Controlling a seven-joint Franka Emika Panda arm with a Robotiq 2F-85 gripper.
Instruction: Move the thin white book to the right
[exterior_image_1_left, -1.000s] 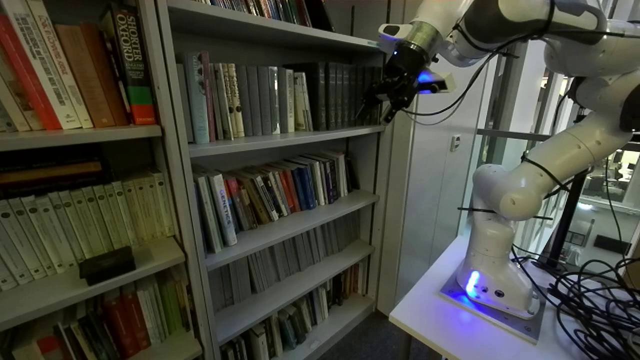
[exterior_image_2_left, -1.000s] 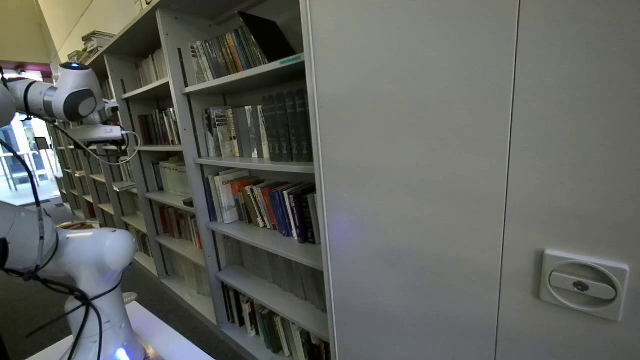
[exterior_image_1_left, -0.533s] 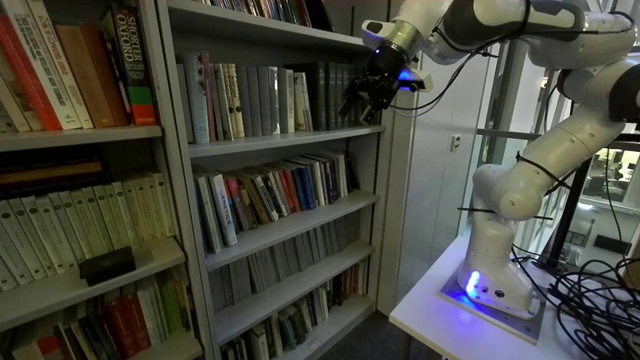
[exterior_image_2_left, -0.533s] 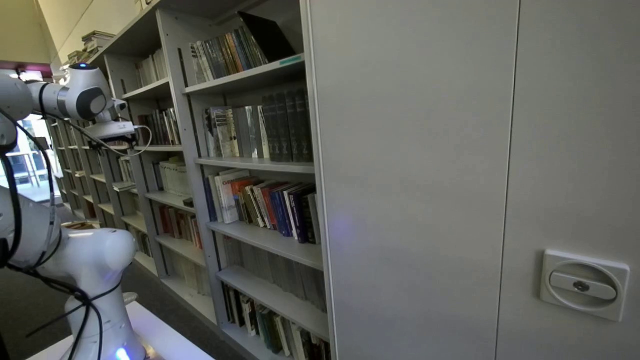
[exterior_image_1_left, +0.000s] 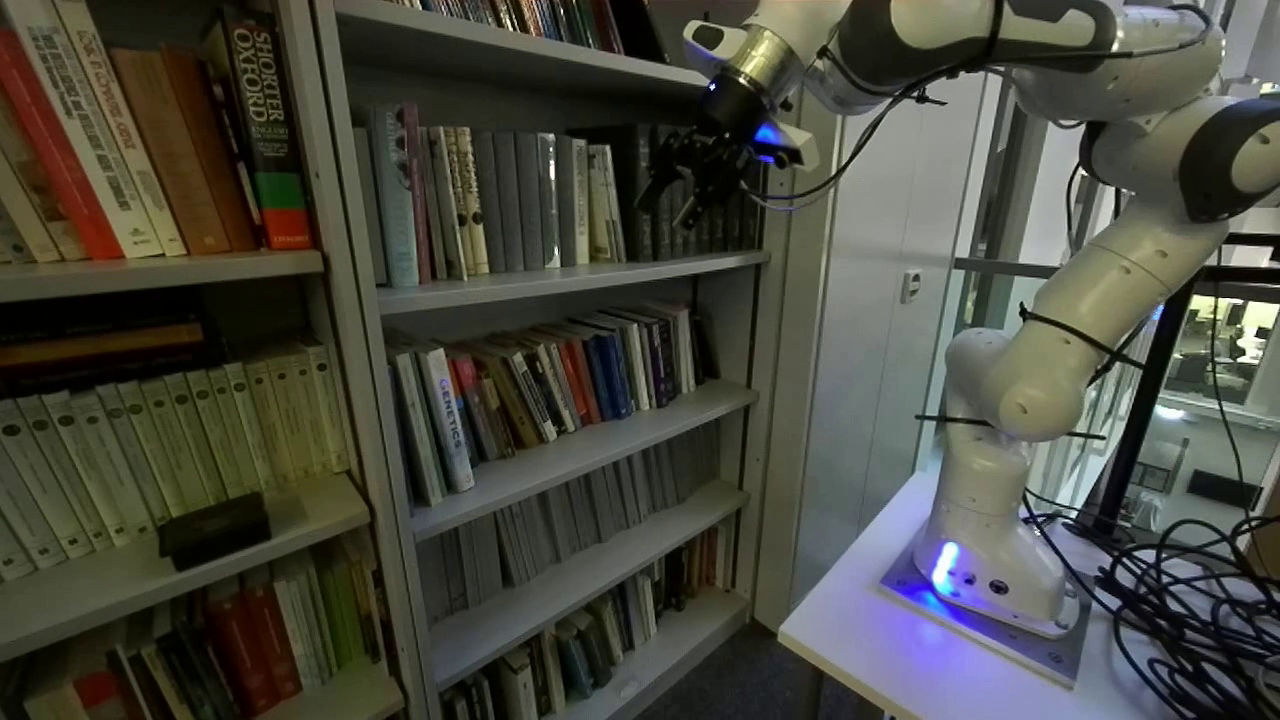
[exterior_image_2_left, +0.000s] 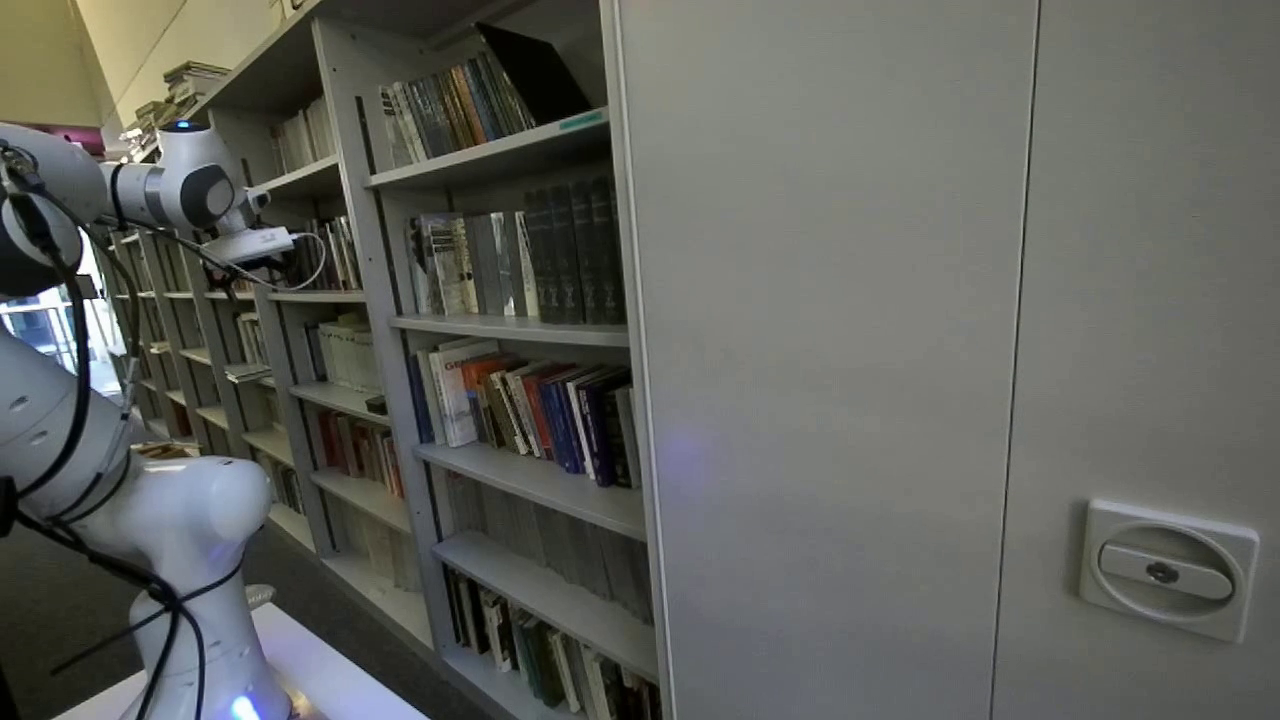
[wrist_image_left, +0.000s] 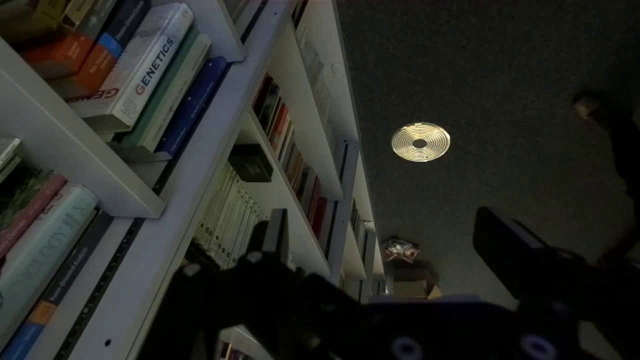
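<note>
Several white books stand on the shelves, and I cannot tell which is the thin white book. A pale thin one (exterior_image_1_left: 605, 200) leans by the dark volumes on the upper shelf, also visible in an exterior view (exterior_image_2_left: 527, 265). A thin white spine (exterior_image_1_left: 636, 360) stands among coloured books on the shelf below. A thicker white GENETICS book (exterior_image_1_left: 452, 425) leans at that shelf's left end; it also shows in the wrist view (wrist_image_left: 152, 75). My gripper (exterior_image_1_left: 664, 213) is open and empty, in front of the dark volumes; its fingers are wide apart in the wrist view (wrist_image_left: 380, 225).
Grey shelf boards (exterior_image_1_left: 580, 280) and an upright divider (exterior_image_1_left: 365, 400) frame the books. A black box (exterior_image_1_left: 215, 528) sits on a neighbouring shelf. The arm stands on a white table (exterior_image_1_left: 850, 620) with tangled cables (exterior_image_1_left: 1190, 600). A flat panel (exterior_image_2_left: 820, 300) adjoins the bookcase.
In both exterior views my arm has moved along the bookcase, leftward in one and rightward in another. The gripper stays open. The books have not moved.
</note>
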